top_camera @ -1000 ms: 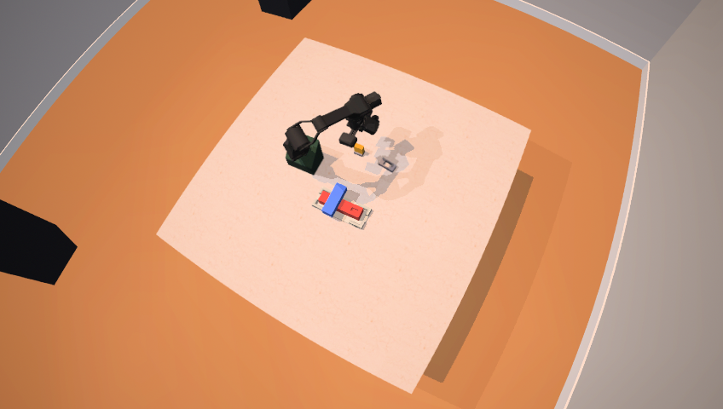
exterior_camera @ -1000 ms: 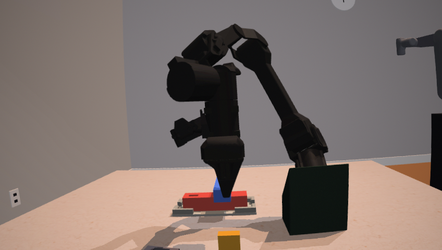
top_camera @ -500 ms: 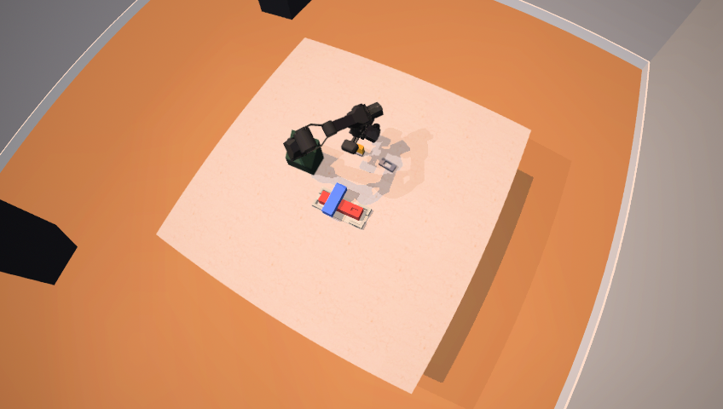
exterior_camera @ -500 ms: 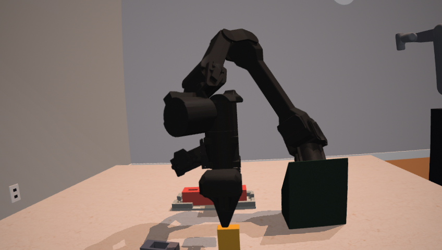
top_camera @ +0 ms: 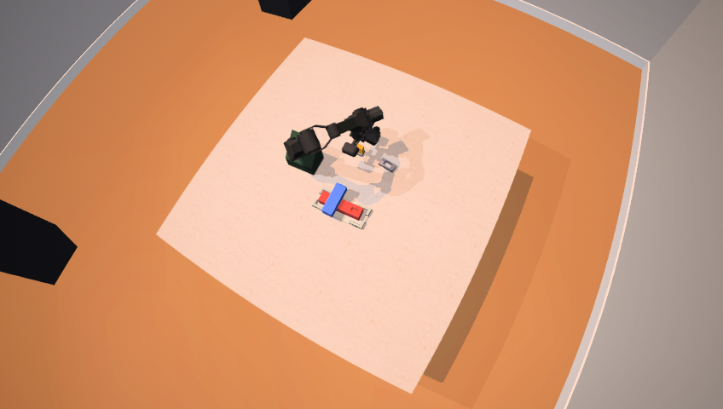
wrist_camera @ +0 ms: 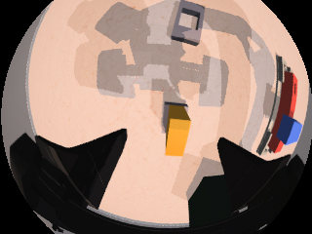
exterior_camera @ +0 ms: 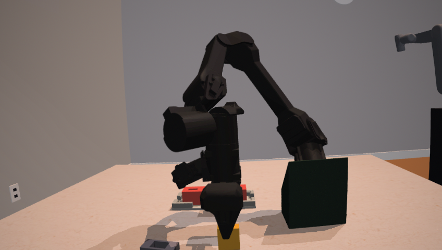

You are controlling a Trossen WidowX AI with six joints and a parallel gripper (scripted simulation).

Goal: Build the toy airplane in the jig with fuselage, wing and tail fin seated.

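The red fuselage (top_camera: 349,209) (exterior_camera: 190,195) (wrist_camera: 287,97) lies in the pale grey jig cradle (top_camera: 360,223) (exterior_camera: 182,205). The blue wing (top_camera: 334,199) (wrist_camera: 289,130) lies across its top; the arm hides it in the exterior view. A slot shows open near one end of the fuselage. The orange tail fin (top_camera: 361,148) (exterior_camera: 229,244) (wrist_camera: 176,137) stands upright on the table, with a dark grey part at its base. My gripper (exterior_camera: 226,237) (wrist_camera: 175,138) is open and empty, pointing down, one finger on each side of the fin in the wrist view.
A grey hollow rectangular block (top_camera: 393,167) (exterior_camera: 174,246) (wrist_camera: 185,37) lies near the fin. The arm's dark green base (top_camera: 304,163) (exterior_camera: 315,193) stands on the other side of the fin. Arm shadows fall across the table (top_camera: 284,284) around these things.
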